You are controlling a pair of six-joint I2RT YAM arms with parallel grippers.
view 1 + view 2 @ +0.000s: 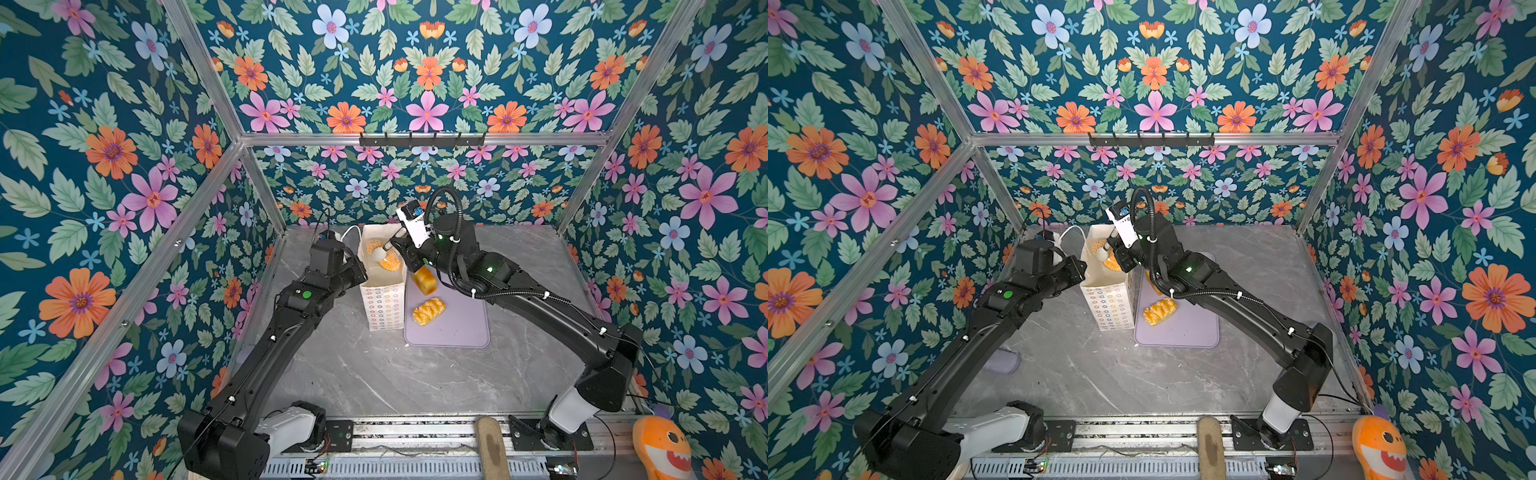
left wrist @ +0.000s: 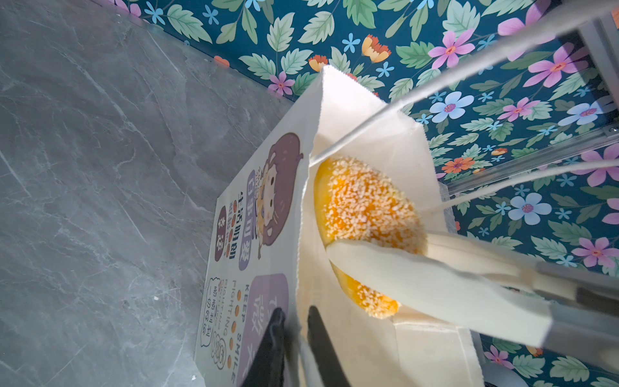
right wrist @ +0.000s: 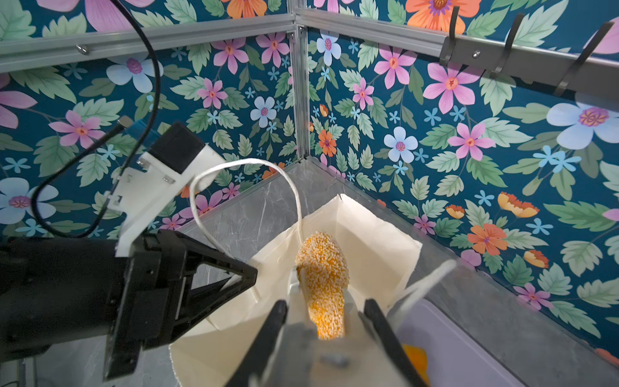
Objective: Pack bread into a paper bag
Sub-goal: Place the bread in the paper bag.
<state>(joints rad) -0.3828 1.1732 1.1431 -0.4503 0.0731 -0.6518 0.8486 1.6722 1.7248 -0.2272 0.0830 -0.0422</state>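
The seeded roll (image 3: 321, 254) hangs in the open mouth of the paper bag (image 1: 382, 307), clamped between the white tips of tongs squeezed by the right gripper (image 3: 323, 295). The bag stands upright on the table (image 1: 374, 374), just beside a lilac mat (image 1: 457, 328). The left gripper (image 2: 296, 321) has its fingers pressed on either side of the bag's near wall just below the rim, pinching the paper and holding the mouth wide. We judge the step in hand to be dropping this roll in. The next move calls for lowering it past the cord handles and then spreading the right jaws, while the left keeps its pinch so the bag does not tip. The blocky loaf (image 1: 424, 279) and the braided roll (image 1: 429, 311) lie on the mat, not yet packed.
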